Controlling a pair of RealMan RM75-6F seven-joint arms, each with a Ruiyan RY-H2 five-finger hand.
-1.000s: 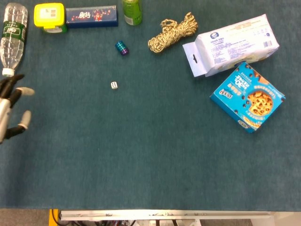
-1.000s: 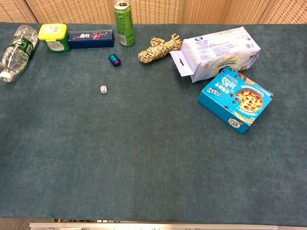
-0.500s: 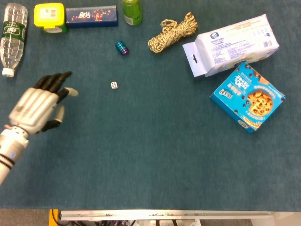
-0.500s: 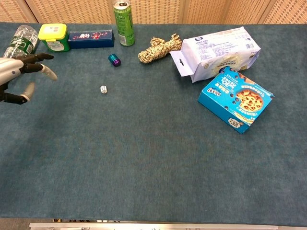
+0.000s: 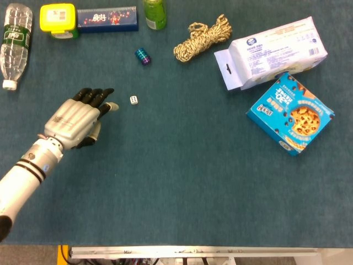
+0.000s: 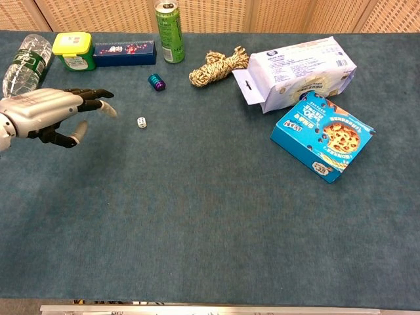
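Observation:
My left hand point(image 5: 76, 117) point(image 6: 54, 113) reaches in from the left over the blue-green cloth, fingers apart and holding nothing. Its fingertips point(image 5: 105, 100) lie a short way left of a small white die point(image 5: 133, 100) point(image 6: 142, 123), apart from it. A small teal and purple cylinder point(image 5: 143, 56) point(image 6: 156, 82) lies beyond the die. My right hand shows in neither view.
Along the far edge lie a clear water bottle point(image 5: 14, 41), a yellow-lidded tub point(image 5: 58, 19), a dark blue box point(image 5: 107, 18) and a green can point(image 6: 169, 23). A rope coil point(image 5: 202, 37), a white packet point(image 5: 273, 51) and a blue cookie box point(image 5: 290, 113) sit at the right.
My left hand has come in from the left edge and moved right, toward the die. Nothing on the table has shifted.

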